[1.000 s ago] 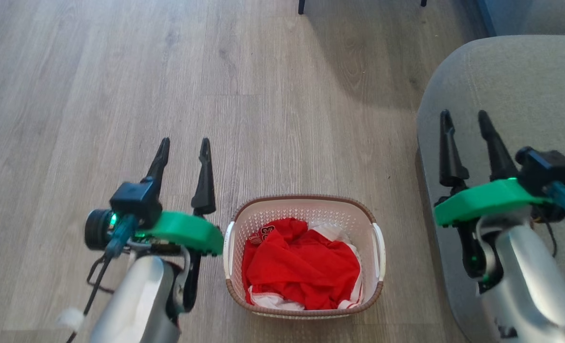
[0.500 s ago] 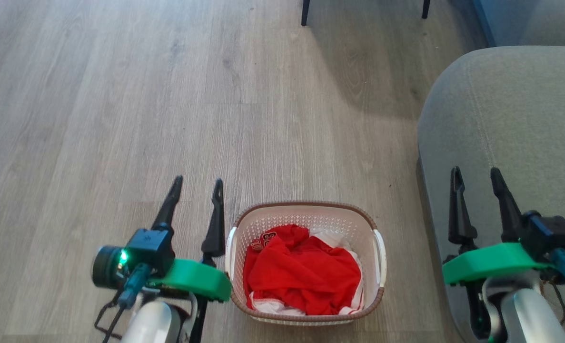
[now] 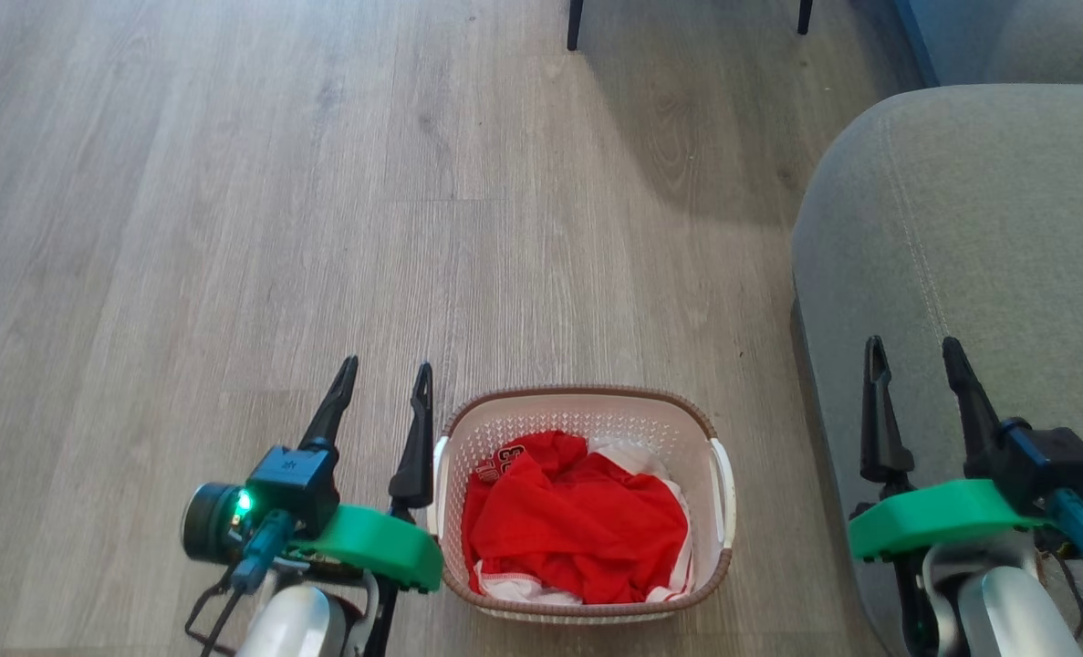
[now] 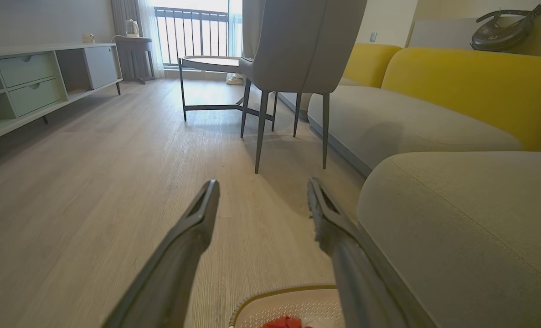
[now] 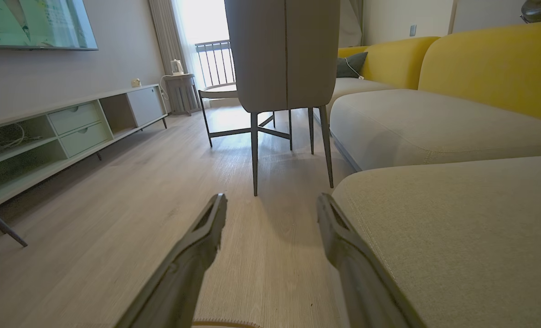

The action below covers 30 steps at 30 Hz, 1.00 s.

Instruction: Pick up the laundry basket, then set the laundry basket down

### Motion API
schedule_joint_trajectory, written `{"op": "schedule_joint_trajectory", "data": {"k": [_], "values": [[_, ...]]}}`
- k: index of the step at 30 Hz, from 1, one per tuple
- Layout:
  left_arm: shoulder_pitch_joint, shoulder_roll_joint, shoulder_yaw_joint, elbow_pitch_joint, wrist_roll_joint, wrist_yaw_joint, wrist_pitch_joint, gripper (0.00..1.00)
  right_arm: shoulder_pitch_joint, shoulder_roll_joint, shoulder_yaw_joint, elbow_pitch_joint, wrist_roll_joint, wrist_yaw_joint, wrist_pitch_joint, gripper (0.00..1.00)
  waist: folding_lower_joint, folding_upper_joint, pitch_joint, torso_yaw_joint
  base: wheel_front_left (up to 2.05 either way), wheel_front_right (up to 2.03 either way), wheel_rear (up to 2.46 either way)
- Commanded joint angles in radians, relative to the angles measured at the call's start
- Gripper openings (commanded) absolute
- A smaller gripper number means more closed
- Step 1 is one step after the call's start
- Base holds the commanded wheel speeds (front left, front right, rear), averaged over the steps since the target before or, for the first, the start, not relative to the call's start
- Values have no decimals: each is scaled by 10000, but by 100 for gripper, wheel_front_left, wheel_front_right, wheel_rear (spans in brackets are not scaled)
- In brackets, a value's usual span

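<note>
The laundry basket (image 3: 582,406) stands on the wooden floor at the bottom middle of the head view, white and perforated with a brown rim and red-and-white clothes inside. Its far rim (image 4: 279,291) peeks in at the bottom of the left wrist view. My left gripper (image 3: 386,374) hovers just left of the basket, open and empty, fingers pointing away from me. My right gripper (image 3: 911,351) is open and empty too, held above the grey sofa seat to the right of the basket. Both wrist views show spread fingers (image 4: 197,218) (image 5: 206,228) with nothing between them.
A grey sofa seat (image 3: 979,210) borders the basket's right side, with yellow backrests (image 4: 471,82) beyond. A grey chair (image 4: 293,50) on dark legs and a low table (image 4: 206,64) stand ahead. A long low cabinet (image 4: 28,86) runs along the left wall.
Both grippers have dropped lower in the head view and drawn back toward me, the left one ending close beside the basket's left side. The basket stays put; both grippers remain open.
</note>
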Motion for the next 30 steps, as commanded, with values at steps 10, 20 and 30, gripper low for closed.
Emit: {"op": "schedule_joint_trajectory", "data": {"k": [10, 20, 30], "values": [[-228, -37, 400, -410, -337, -52, -49, 100, -231, -10, 266, -225, 100, 71, -80, 100, 1, 0, 0, 60, 0, 0, 0], [-219, -37, 430, -453, -365, -37, -49, 100, -307, -9, 345, -108, 131, 71, -80, 100, 1, 0, -67, 38, 0, 0, 0], [-132, -37, 437, -446, -396, 19, -49, 100, -288, -9, 355, -107, 99, 71, -80, 100, 1, 0, -179, 5, 0, 0, 0]]}}
